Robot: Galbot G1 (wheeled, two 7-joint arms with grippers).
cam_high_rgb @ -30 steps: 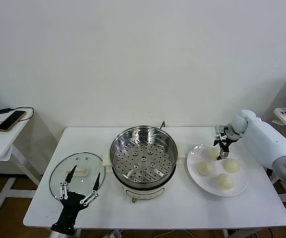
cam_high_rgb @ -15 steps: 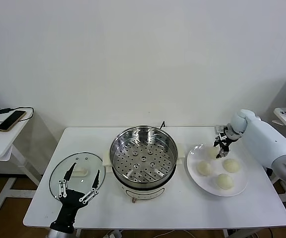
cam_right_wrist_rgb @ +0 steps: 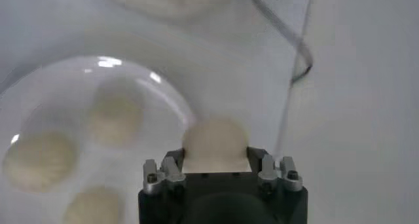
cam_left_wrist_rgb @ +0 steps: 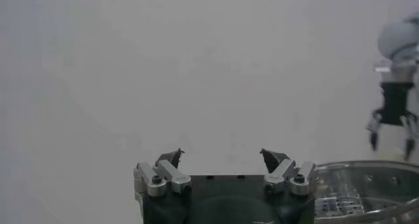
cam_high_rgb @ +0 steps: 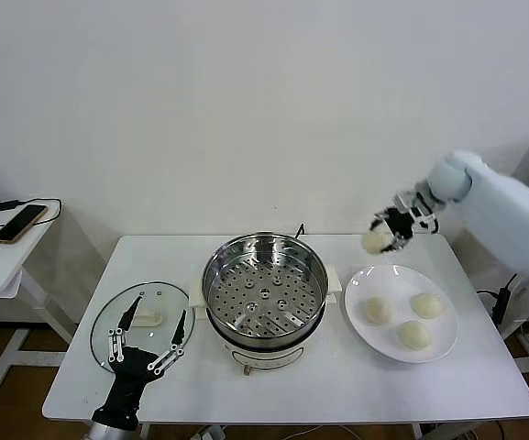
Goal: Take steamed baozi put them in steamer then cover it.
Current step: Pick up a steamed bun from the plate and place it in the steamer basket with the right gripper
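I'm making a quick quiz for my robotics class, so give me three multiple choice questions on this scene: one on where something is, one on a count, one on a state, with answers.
1. Where does the cover lie?
A. on the steamer
B. on the table, on the robot's left of the steamer
C. on the plate

2. How many baozi lie on the plate?
A. three
B. four
C. one

3. What is the right gripper doing?
A. hanging open and empty
B. pressing on the cover
C. holding a baozi in the air

Answers:
1 B, the glass cover rests flat beside the steamer, under the left gripper.
2 A, three buns show on the plate.
3 C, the held baozi sits between its fingers above the table.
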